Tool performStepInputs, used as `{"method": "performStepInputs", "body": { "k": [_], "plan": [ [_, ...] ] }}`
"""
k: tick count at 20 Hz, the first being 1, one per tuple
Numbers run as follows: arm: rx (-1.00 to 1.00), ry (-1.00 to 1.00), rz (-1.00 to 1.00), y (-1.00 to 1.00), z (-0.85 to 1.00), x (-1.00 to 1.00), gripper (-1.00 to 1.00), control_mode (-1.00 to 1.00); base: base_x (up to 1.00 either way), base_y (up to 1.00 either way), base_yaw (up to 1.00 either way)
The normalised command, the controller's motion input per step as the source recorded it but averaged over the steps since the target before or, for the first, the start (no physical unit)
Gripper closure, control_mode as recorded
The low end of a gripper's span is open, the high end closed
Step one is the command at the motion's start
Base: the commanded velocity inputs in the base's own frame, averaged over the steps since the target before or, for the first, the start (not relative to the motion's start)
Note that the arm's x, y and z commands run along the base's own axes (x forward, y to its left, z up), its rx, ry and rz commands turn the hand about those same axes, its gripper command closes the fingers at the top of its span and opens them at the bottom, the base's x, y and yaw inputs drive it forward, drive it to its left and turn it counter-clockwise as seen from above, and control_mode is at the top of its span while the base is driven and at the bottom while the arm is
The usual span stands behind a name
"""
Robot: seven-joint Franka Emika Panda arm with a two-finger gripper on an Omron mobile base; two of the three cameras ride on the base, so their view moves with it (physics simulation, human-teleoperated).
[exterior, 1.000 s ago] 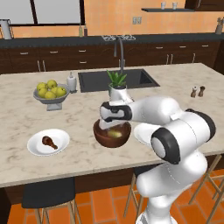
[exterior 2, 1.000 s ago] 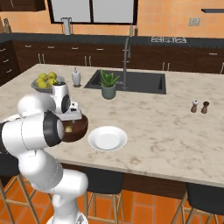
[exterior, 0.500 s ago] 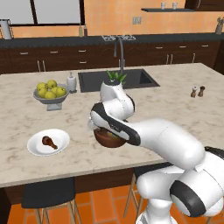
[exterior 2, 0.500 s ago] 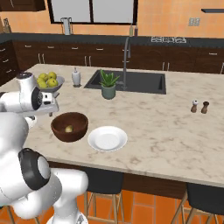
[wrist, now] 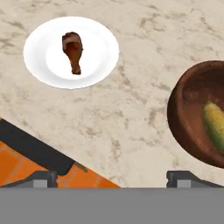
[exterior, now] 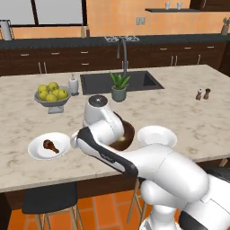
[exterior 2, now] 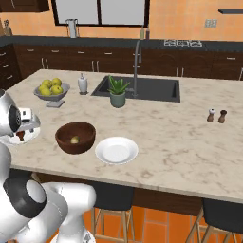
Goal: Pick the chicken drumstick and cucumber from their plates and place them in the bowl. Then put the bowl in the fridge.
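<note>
Cucumber in the bowl, drumstick on its plate, gripper wide and empty.

Taking the bowl (exterior 2: 75, 137) as landmark: the gripper (wrist: 111, 177), jaws spread wide and holding nothing, hangs above the counter (exterior 2: 180, 137) edge between bowl and left plate (exterior: 38, 149). The cucumber (wrist: 214, 123) lies inside the bowl. Left of the bowl, the drumstick (wrist: 73, 50) rests on that plate; just right of the bowl sits the bare second plate (exterior 2: 116, 150). Beyond the bowl stand a potted plant (exterior 2: 117, 92) and the sink (exterior 2: 152, 88); beyond and left, a grey fruit bowl (exterior 2: 51, 91).
</note>
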Motion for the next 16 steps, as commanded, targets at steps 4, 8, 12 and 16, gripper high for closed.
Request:
{"method": "performStepInputs", "body": {
  "k": [4,8,12,16],
  "plan": [
    [0.08,-0.07,0.04,0.43,-0.06,0.28,-1.00,-1.00,0.00,0.00,0.00],
    [0.05,0.04,0.00,0.72,-0.35,0.43,-1.00,-1.00,0.00,0.00,0.00],
    [0.03,0.00,0.00,0.75,-0.47,0.39,-1.00,-1.00,0.00,0.00,0.00],
    [0.00,0.12,0.00,0.49,-0.03,0.75,-1.00,-1.00,0.00,0.00,0.00]
  ]
}}
